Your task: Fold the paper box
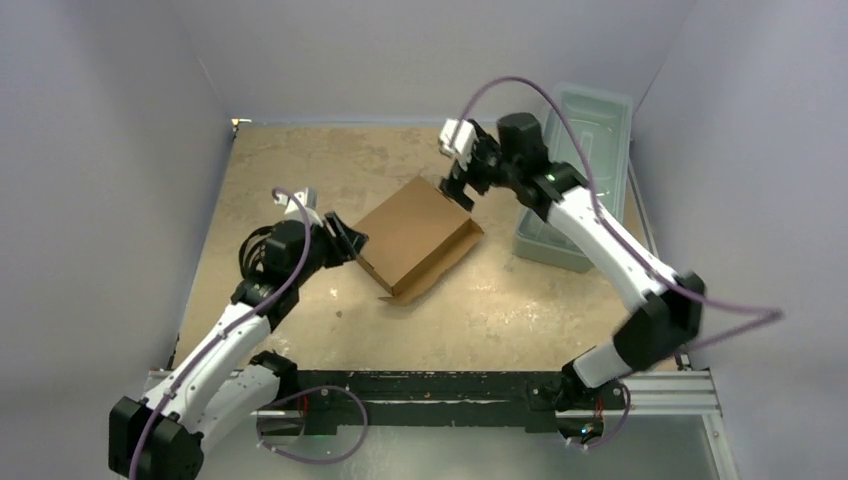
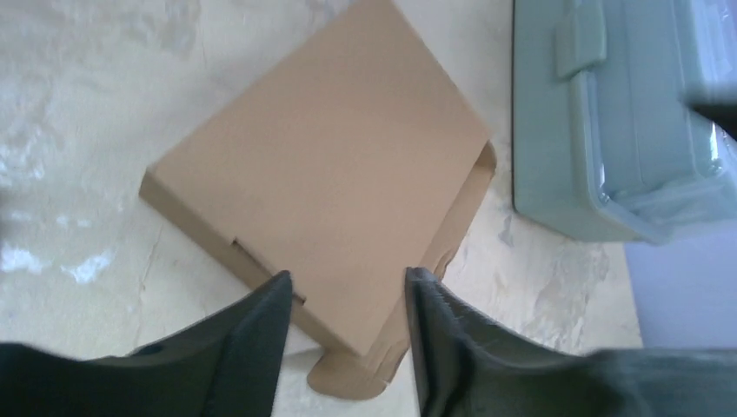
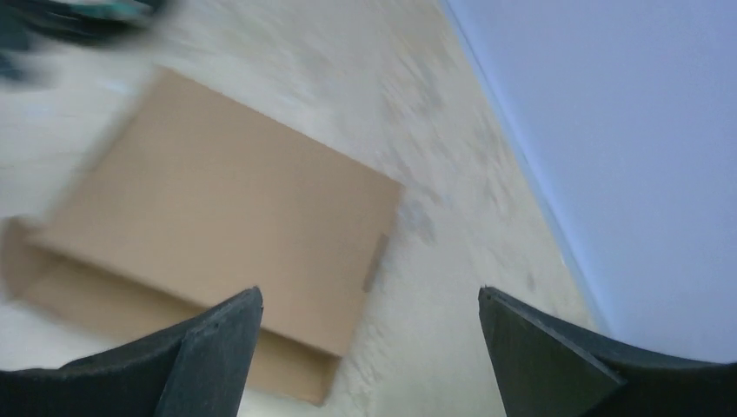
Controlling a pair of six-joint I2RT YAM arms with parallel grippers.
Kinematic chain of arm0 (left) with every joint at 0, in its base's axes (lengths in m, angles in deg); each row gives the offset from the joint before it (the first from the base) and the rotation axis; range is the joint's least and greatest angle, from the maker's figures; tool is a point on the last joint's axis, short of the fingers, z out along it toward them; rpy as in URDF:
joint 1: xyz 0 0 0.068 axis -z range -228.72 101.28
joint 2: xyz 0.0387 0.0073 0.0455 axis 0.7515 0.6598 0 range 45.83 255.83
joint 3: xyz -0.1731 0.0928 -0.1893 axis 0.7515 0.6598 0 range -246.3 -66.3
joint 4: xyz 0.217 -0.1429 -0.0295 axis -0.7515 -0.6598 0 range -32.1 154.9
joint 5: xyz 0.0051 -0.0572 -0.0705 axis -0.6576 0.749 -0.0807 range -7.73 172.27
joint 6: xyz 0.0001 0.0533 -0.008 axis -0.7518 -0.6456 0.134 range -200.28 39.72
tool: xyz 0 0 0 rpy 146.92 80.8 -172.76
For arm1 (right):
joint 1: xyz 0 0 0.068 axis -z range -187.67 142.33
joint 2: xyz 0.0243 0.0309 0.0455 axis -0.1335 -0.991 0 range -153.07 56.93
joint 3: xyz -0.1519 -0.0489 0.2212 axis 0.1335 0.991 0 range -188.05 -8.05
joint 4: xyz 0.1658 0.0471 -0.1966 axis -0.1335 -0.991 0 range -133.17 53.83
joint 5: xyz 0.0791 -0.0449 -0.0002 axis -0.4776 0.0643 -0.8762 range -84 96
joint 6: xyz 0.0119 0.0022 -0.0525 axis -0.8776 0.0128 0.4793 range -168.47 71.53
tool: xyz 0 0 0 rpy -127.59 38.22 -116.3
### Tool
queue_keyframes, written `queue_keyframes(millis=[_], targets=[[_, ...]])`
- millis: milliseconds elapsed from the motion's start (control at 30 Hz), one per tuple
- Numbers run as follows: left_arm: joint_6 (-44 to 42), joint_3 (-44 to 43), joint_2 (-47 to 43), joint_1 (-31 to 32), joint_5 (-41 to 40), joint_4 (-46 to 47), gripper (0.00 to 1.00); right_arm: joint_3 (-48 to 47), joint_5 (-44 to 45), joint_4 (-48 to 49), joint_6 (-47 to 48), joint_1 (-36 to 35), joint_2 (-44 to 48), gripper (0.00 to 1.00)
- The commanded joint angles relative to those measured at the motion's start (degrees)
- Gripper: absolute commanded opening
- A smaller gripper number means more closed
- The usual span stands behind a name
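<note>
1. Box (image 1: 415,235) (image 2: 330,174) (image 3: 217,226): brown cardboard, shallow, lying flat at mid-tabletop (image 1: 480,310), turned corner-on to the arm bases. The broad top panel is closed down flat. A rounded tab sticks out at the near corner, and a low wall edge shows along the near-right side.
2. Left end effector (image 1: 350,240) (image 2: 348,276): by the box's near-left edge. Its fingers (image 2: 261,347) are spread with nothing gripped between them. In the wrist view the tabbed corner of the box shows through the gap. Whether a finger touches the cardboard cannot be told.
3. Right end effector (image 1: 458,190) (image 3: 367,297): over the box's far-right edge, near the far corner. Its fingers (image 3: 217,347) are spread wide and hold nothing. The wrist view is blurred; it shows the top panel below and to one side.
4. Bin (image 1: 580,170) (image 2: 608,130): clear plastic, lidded, with a latch on the lid. It stands at the far right of the tabletop, near the box's right corner but apart from it.
</note>
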Motion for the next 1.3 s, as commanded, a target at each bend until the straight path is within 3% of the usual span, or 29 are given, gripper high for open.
queue_keyframes(millis=[0,100,233,400,533,1000,1267], targets=[[-7.5,-10.1,8.6,-3.1,-0.9,-0.7,0.57,15.6,-29.0,-2.7,8.3,-0.4,14.1,0.99],[-10.6,-15.6,17.9,-9.4,6.6,1.6,0.65,26.9,-32.4,2.3,8.4,-0.4,21.6,0.99],[-16.2,-21.9,28.8,-14.0,12.0,1.9,0.67,33.8,-25.4,9.1,3.8,0.7,25.6,0.95],[-20.2,-26.2,37.8,-15.0,15.4,3.6,0.67,35.0,-15.1,13.7,-0.7,1.6,20.9,0.46],[-20.0,-27.7,43.7,-16.0,18.0,5.2,0.66,31.8,-10.3,13.8,-2.9,1.2,13.5,0.25],[-12.1,-23.0,49.3,-18.3,26.1,14.2,0.66,22.2,-2.4,11.3,-5.3,-0.4,-3.5,0.14],[-8.2,-16.5,46.4,-18.3,24.7,16.1,0.63,20.0,0.1,11.5,-5.3,-1.3,-7.4,0.13]])
